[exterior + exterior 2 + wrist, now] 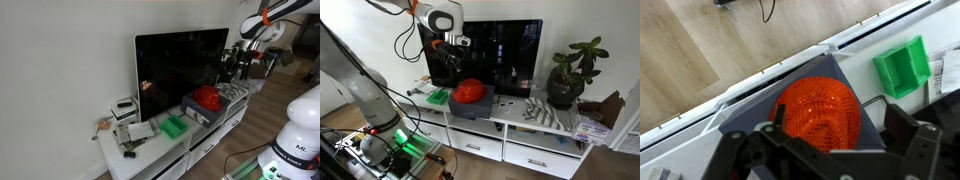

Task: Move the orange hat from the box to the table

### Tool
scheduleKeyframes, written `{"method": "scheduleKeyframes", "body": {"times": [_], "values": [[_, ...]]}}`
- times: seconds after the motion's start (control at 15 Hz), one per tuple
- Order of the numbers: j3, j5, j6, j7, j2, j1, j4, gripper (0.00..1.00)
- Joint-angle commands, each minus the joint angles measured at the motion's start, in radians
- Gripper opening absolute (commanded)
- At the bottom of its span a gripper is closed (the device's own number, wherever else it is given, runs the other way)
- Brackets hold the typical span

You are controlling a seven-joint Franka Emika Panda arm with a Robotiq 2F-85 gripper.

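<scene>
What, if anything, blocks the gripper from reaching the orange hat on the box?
Probably nothing: the gripper hangs open above and a little in front of the orange hat, which sits uncovered on the box, with nothing between them.

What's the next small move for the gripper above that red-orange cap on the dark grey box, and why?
Probably move toward the TV, over the cap, while lowering. In the wrist view the red-orange dome-shaped soft cap, resting on the flat dark grey box, isn't yet centred under the open gripper; in an exterior view the gripper hangs above and a little in front of it.
</scene>
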Motion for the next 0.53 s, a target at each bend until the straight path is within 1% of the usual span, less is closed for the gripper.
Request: {"method": "scheduleKeyframes", "body": {"times": [0.0, 0.27, 0.47], "values": [[-0.015, 0.121, 0.04, -0.058, 0.188, -0.002, 0.117, 1.0], [0.001, 0.195, 0.05, -0.092, 0.346, -0.029, 0.209, 1.0], [0.015, 0.244, 0.03, -0.113, 0.451, -0.058, 0.282, 1.0]]}}
